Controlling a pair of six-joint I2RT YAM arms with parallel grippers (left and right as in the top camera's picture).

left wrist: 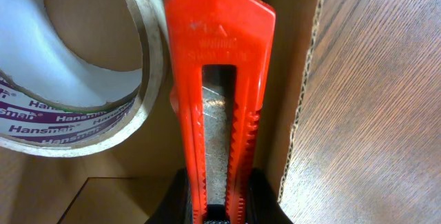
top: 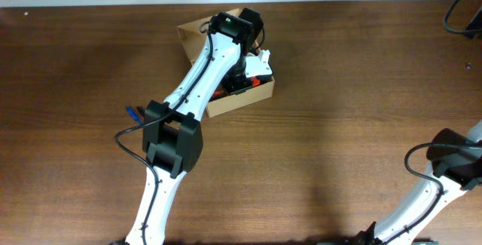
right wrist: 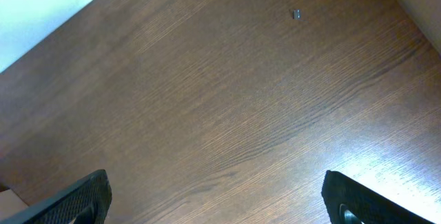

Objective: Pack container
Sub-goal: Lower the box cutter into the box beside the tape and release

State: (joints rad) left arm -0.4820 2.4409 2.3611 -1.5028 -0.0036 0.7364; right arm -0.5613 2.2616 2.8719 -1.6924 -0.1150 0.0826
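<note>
Judging from the overhead view, the packing is taken to be partway done. The container [top: 235, 106] is seen open at the far middle of the desk [top: 339, 147], with the left gripper [top: 247, 78] lowered inside it and something orange showing beneath. A small blue object [top: 133, 111], perhaps a pen, is seen on the desk well apart from the box; whether it is meant to be packed cannot be told. The right arm is seen at the near right edge, well away.

In the left wrist view, the left gripper [left wrist: 219, 210] is seen clamped on the tail of an orange utility knife [left wrist: 220, 79]. The knife is held inside the container, between a tape roll [left wrist: 69, 124] with purple lettering and the corrugated side wall. Whether the knife rests on the box floor cannot be told. Releasing it and closing the flap are judged to be left to do.

In the right wrist view, the right gripper [right wrist: 217, 200] is shown with its fingers wide apart, holding nothing, above bare desk.
</note>
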